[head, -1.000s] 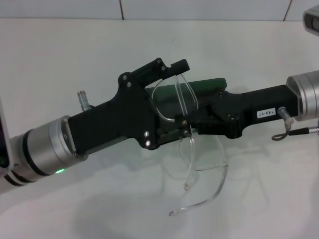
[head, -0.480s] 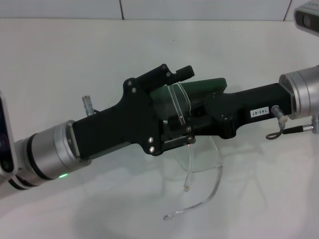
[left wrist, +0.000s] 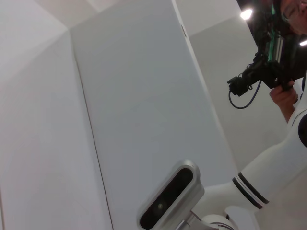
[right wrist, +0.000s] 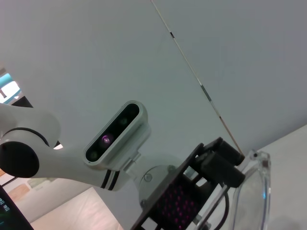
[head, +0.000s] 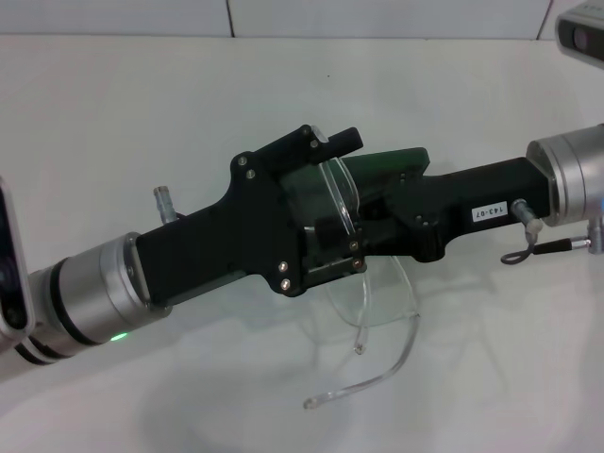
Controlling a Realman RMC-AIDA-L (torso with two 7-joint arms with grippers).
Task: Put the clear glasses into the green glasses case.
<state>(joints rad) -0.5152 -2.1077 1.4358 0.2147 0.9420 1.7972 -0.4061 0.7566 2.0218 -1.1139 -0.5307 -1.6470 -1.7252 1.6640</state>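
I see the clear glasses (head: 354, 222) held up just in front of the green glasses case (head: 382, 170), thin arms dangling below toward the white table (head: 142, 113). They look light, springy and slick, so I'd keep hold at the lens edge. My right gripper is clamped on the lens; the left gripper is open above the case.

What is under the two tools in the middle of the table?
A part of the green glasses case shows under the left tool and right tool. Its other parts are covered. The clear glasses hang lower.
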